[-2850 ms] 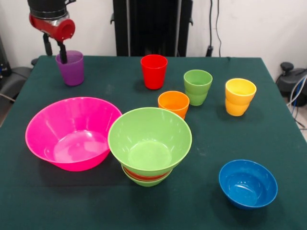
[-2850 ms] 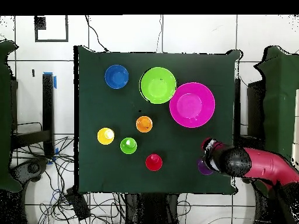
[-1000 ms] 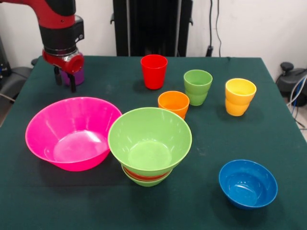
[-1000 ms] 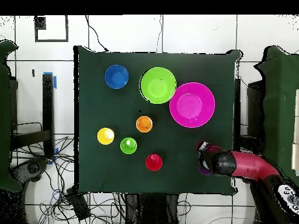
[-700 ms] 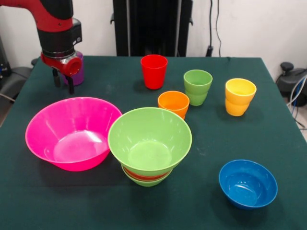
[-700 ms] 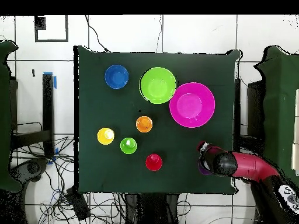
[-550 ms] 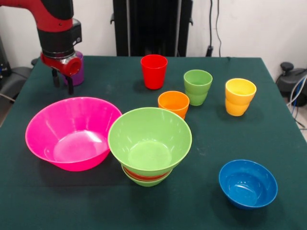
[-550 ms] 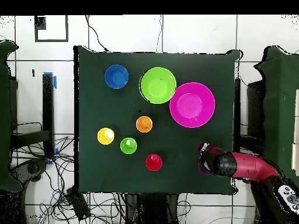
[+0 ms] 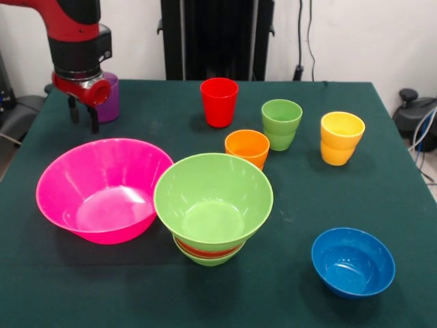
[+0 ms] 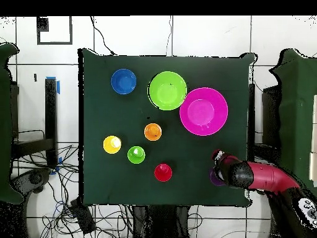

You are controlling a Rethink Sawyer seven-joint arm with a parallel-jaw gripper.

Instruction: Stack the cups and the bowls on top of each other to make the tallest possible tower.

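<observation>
Gripper: my gripper hangs low, just in front of the purple cup; its two fingers are spread apart and hold nothing.
Purple cup: it stands upright near the table's corner, mostly hidden behind my arm.
Tower: the large green bowl sits on a red-orange bowl and a small green one.
Other things: the pink bowl, blue bowl, red cup, orange cup, light green cup and yellow cup stand apart.
Risk: I think a finger could bump the purple cup and tip it, or push it off the edge.
Cause: I cannot see how close the fingers are.
</observation>
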